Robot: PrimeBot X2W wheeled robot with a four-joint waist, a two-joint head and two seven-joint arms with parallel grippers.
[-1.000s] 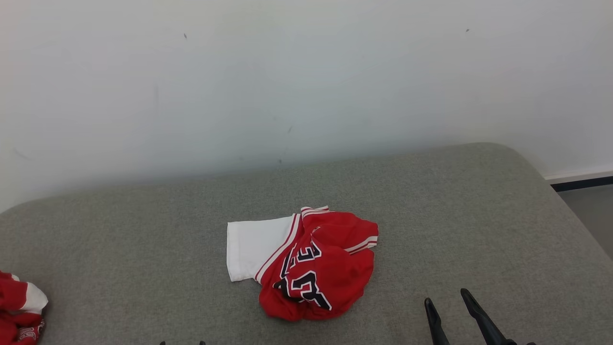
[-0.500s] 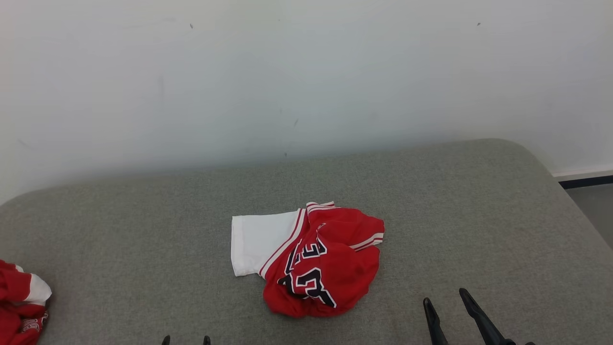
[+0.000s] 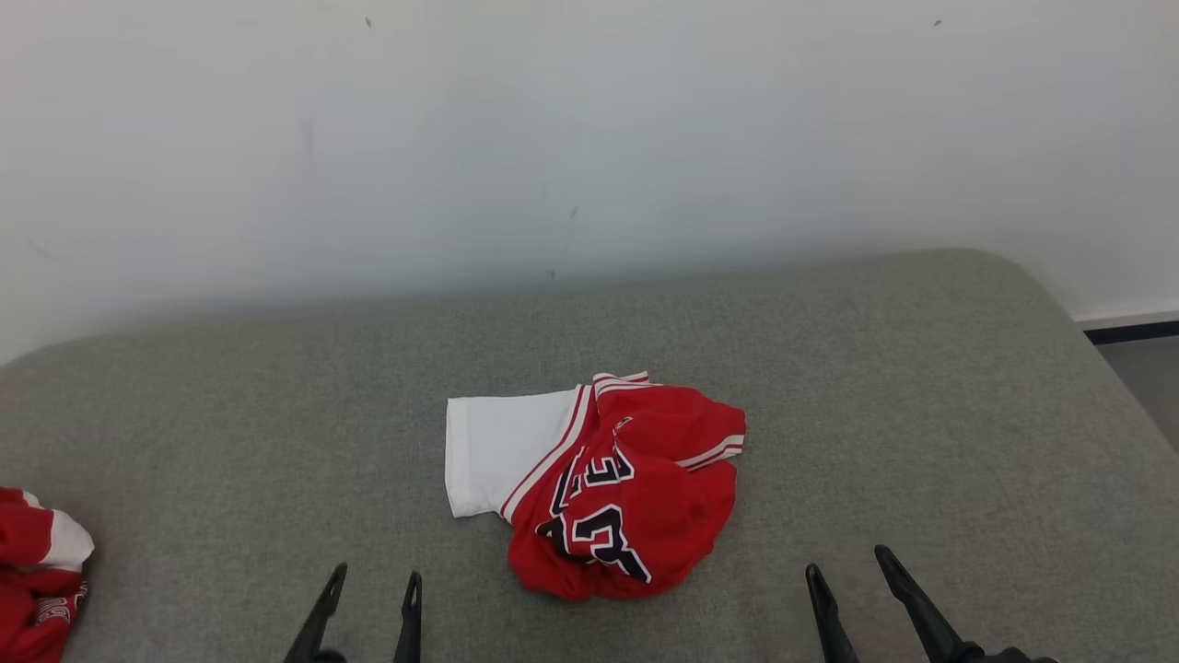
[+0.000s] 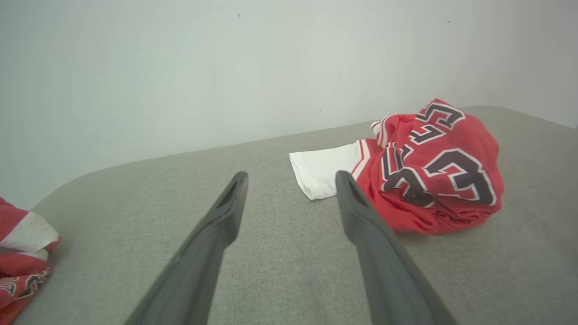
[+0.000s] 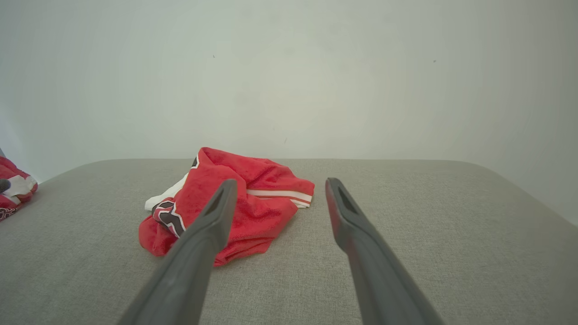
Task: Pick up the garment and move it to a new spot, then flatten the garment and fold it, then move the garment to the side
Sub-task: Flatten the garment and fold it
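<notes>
A crumpled red garment (image 3: 626,488) with a white panel and black-and-white numbers lies in a heap mid-surface; it appears in the left wrist view (image 4: 433,171) and the right wrist view (image 5: 244,203). My left gripper (image 3: 376,582) stands open near the front edge, left of the heap, nothing between its fingers (image 4: 228,203). My right gripper (image 3: 847,564) is open too, at the lower right, apart from the cloth. Its fingers (image 5: 341,212) frame the heap's right side.
The grey padded surface (image 3: 921,414) runs back to a white wall (image 3: 589,138). A second red-and-white cloth bundle (image 3: 37,580) lies at the far left edge. Floor and a dark baseboard (image 3: 1133,331) show past the right corner.
The left gripper has moved further into the head view, from bare tips at the bottom edge to clear fingers. The camera has shifted slightly. The garment lies as before.
</notes>
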